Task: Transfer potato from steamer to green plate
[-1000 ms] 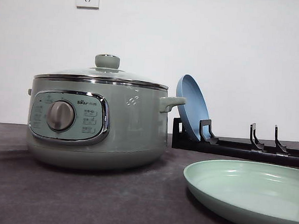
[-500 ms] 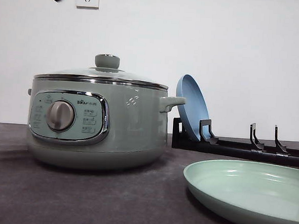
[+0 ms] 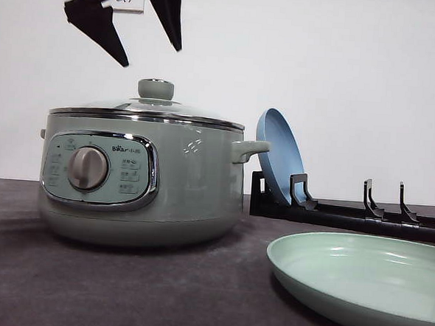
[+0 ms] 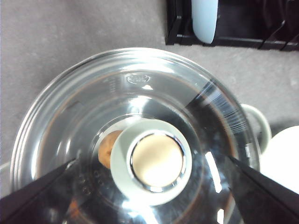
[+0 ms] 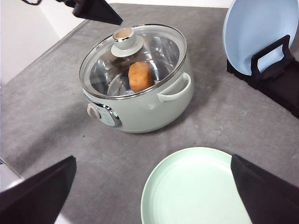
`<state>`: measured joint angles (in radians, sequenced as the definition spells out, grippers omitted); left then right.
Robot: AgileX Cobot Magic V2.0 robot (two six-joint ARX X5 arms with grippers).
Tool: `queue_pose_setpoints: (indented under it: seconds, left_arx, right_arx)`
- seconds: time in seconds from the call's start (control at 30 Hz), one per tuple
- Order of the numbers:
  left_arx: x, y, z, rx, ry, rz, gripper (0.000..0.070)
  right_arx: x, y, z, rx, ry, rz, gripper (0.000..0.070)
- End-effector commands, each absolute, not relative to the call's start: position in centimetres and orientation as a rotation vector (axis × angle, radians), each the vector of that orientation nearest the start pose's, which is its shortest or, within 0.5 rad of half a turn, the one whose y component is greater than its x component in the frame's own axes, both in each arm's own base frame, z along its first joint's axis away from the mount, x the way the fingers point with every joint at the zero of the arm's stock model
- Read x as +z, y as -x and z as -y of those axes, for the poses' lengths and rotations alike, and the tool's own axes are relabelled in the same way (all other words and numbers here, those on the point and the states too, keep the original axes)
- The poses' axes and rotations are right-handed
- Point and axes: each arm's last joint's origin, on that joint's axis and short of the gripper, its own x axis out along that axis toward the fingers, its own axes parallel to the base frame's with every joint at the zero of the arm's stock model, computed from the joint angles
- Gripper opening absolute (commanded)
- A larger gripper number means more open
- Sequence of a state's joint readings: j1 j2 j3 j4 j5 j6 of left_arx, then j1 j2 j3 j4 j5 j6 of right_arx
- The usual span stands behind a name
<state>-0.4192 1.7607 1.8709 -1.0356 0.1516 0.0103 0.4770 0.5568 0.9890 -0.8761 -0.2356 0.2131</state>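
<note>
A: What has changed since half a second ago?

B: The left end effector (image 3: 151,57) has come down into the front view. Before, only a dark tip showed at the top edge; now both black fingers (image 3: 100,23) hang above the steamer (image 3: 143,177), spread wide and holding nothing.

A: Starting from the left, what stands on the desk (image 3: 121,290)?

B: First the steamer, sage green, its silver dial (image 3: 88,168) facing the camera. Its glass lid (image 3: 147,108) is on, with the green knob (image 3: 156,89) on top. In the left wrist view the knob (image 4: 151,161) sits between the two open fingers, which are clear of it.

A: And the potato?

B: Inside the steamer, under the lid. The right wrist view shows the potato (image 5: 141,76) through the glass, orange-brown, near the middle of the pot.

A: What comes next, moving right?

B: A black rack (image 3: 347,211) behind, with a blue plate (image 3: 279,156) standing on edge at its left end, close to the steamer's side handle (image 3: 249,149). Then the green plate (image 3: 358,279), flat on the desk at front right, with nothing on it.

A: The right end effector?

B: The right end effector (image 5: 154,196) is high above the green plate, its dark fingers far apart, gripping nothing.
</note>
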Motion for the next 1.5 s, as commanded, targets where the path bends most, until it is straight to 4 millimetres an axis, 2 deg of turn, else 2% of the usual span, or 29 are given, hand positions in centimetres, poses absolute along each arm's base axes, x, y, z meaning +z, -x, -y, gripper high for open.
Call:
queue_pose_setpoints:
  seconds: [0.0,0.37,0.5,0.67,0.8,0.9,0.93,1.03,1.17,1.27,1.47]
  left_arx:
    - [37.5,-33.6,16.0,-0.553,-0.156,-0.9,0.0629]
    - [35.0,-34.7,17.6,-0.575,-0.192,-0.963,0.0624]
    - [34.2,-35.1,17.9,-0.535,-0.222,-0.985,0.0623]
    - [34.0,-35.1,18.1,-0.524,-0.232,-0.986,0.0617]
    - [34.0,-35.1,18.2,-0.526,-0.234,-0.99,0.0506]
    - [34.0,-35.0,18.2,-0.527,-0.234,-0.989,0.0484]
    - [34.0,-35.0,18.2,-0.528,-0.235,-0.99,0.0452]
    - [34.0,-35.0,18.2,-0.528,-0.235,-0.992,0.031]
    - [33.9,-34.9,18.1,-0.527,-0.238,-1.007,0.0162]
    - [33.9,-34.8,18.1,-0.526,-0.239,-1.013,0.0]
    - [34.1,-34.9,18.1,-0.526,-0.237,-1.005,0.0]
  right_arx:
    - [36.3,-6.7,-4.3,0.659,-0.137,-0.504,0.07]
    - [36.3,-6.7,-4.3,0.659,-0.136,-0.503,0.07]
    - [36.3,-6.7,-4.3,0.659,-0.137,-0.503,0.07]
    - [36.3,-6.7,-4.3,0.659,-0.137,-0.503,0.07]
    - [36.3,-6.7,-4.3,0.659,-0.136,-0.503,0.07]
    - [36.3,-6.7,-4.3,0.658,-0.136,-0.503,0.07]
    - [36.3,-6.7,-4.3,0.659,-0.136,-0.503,0.07]
    - [36.3,-6.7,-4.3,0.658,-0.136,-0.503,0.07]
    - [36.3,-6.7,-4.3,0.658,-0.136,-0.503,0.07]
    - [36.3,-6.7,-4.3,0.658,-0.136,-0.503,0.07]
    - [36.3,-6.7,-4.3,0.658,-0.136,-0.503,0.07]
